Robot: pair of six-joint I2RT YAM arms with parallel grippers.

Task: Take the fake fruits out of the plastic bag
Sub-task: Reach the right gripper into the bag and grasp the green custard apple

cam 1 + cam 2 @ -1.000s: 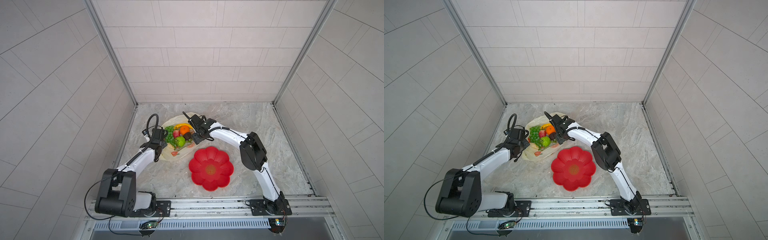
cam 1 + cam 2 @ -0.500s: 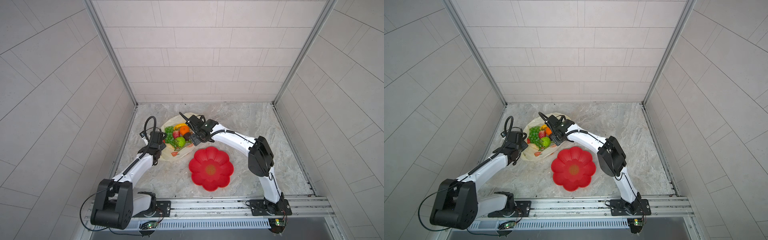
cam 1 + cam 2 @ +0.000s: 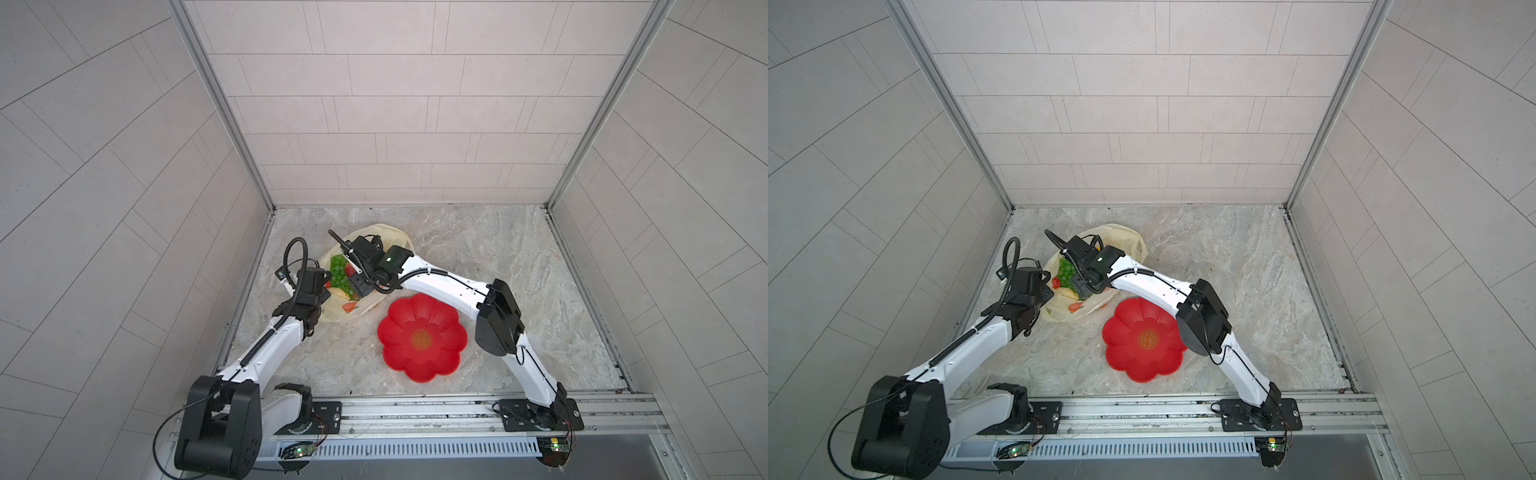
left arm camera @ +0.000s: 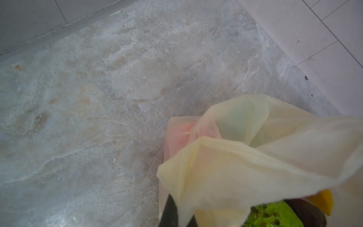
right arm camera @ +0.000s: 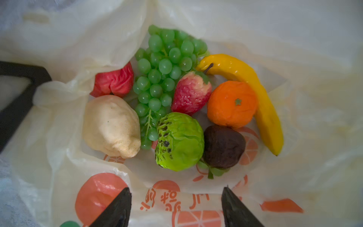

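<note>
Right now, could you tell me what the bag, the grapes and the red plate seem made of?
The plastic bag: thin translucent film, crinkled, fruit colours showing through; grape bunch: glossy translucent beads, probably plastic; red plate: smooth moulded material with soft sheen, likely plastic.

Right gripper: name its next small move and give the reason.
Probably lower the open right gripper onto the green netted fruit and close. That fruit lies straight ahead of the jaws, uncovered. Every fruit is in the plastic bag, and the left gripper pinches the bag's edge, holding the mouth open.
</note>
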